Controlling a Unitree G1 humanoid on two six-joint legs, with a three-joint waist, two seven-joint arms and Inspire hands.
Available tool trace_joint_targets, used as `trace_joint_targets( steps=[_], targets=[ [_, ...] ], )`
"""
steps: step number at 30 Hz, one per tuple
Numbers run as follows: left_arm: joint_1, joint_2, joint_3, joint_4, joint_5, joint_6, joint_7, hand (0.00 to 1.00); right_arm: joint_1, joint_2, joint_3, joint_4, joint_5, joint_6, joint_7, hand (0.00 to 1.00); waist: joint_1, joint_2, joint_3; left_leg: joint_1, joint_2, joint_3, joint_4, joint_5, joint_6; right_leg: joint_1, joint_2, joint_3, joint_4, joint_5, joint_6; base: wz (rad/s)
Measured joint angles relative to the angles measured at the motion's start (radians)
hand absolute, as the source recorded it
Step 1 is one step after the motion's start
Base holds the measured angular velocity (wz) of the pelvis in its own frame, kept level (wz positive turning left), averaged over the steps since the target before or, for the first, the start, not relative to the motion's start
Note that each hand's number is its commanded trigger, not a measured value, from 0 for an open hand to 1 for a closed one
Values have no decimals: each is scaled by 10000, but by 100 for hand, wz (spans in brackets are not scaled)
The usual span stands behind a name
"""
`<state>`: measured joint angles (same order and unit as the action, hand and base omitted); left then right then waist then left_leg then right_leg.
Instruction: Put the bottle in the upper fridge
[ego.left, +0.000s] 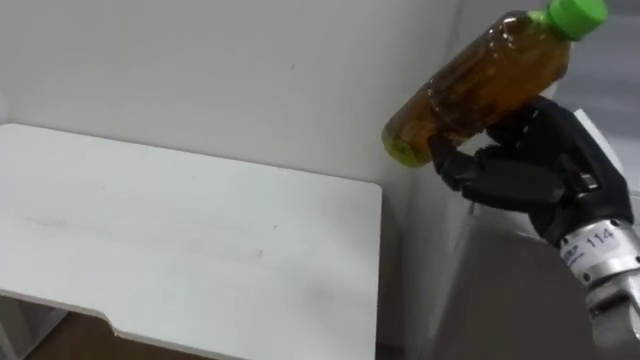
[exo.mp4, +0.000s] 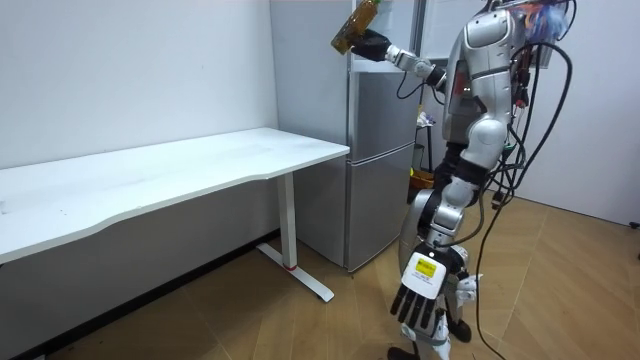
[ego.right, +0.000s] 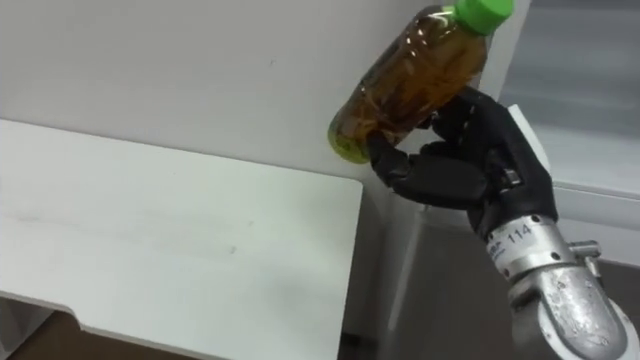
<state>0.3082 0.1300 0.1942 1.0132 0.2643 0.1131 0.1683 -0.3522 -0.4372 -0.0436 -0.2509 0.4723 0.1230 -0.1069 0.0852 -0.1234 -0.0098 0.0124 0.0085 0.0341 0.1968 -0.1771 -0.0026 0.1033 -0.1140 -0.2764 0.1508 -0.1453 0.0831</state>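
The clear plastic bottle (ego.left: 480, 85) of amber-brown liquid with a bright green cap is up in the air, tilted, its cap highest and its base pointing down toward the wall. The robot's black right hand (ego.left: 520, 165) grips it from below, fingers and thumb curled round the lower half of the body. In the room view the right arm reaches up and out to the room view's left, so the bottle sits high, near the top of the tall silver-grey two-door fridge (exo.mp4: 385, 170), whose upper door stands open. The robot stands upright on the wooden floor (exo.mp4: 560, 290) just beside the fridge. Its left hand (exo.mp4: 420, 295) hangs low at its side with loose, straight fingers, holding nothing. To the robot's left, the long white surface (ego.left: 200, 250) runs along the white wall (ego.left: 200, 60).
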Motion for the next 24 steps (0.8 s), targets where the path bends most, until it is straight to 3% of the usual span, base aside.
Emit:
trace_joint_targets(
  steps=[4, 8, 13, 17, 20, 24],
  targets=[
    [41, 14, -1, 5, 2, -131, 82, 0, 0, -6, -109, -20, -34, 0, 169, 100, -132, -34, -25, 6, -1, 33, 7, -2, 1, 2, -3, 26, 0, 0, 0, -1],
    [168, 13, 0, 127, 0, -183, 158, 0, 117, -6, -359, -175, -64, 2, 351, 100, -305, 37, 21, 7, 3, 33, 14, -3, 0, 6, -2, 26, -1, 0, 0, 0],
    [392, -3, 6, 452, -386, -268, 160, 0, 1044, -5, -1205, -849, -37, 3, 326, 100, -451, 176, 75, 16, 8, 83, 5, -2, 1, 16, -1, 83, 2, 0, 0, -2],
    [363, -8, 255, 595, -422, -347, 156, 0, 1250, -6, -1662, -848, -40, 3, 207, 100, -691, 194, 68, -9, 13, 120, 15, -2, 1, -13, 0, 132, 5, 0, -1, -4],
    [366, -11, 655, 670, -377, -501, 184, 0, 1481, -7, -2370, -849, -10, 3, 30, 100, -839, 102, 16, 6, 13, 161, 2, -2, 1, -44, 1, 176, 22, 0, -1, -4],
    [365, -8, 763, 667, -379, -542, 257, 0, 1540, -7, -2778, -849, 25, 2, -435, 100, -932, 24, 4, 99, 17, 253, -30, -3, 3, -56, 1, 275, 27, 1, -2, -8]
  ],
)
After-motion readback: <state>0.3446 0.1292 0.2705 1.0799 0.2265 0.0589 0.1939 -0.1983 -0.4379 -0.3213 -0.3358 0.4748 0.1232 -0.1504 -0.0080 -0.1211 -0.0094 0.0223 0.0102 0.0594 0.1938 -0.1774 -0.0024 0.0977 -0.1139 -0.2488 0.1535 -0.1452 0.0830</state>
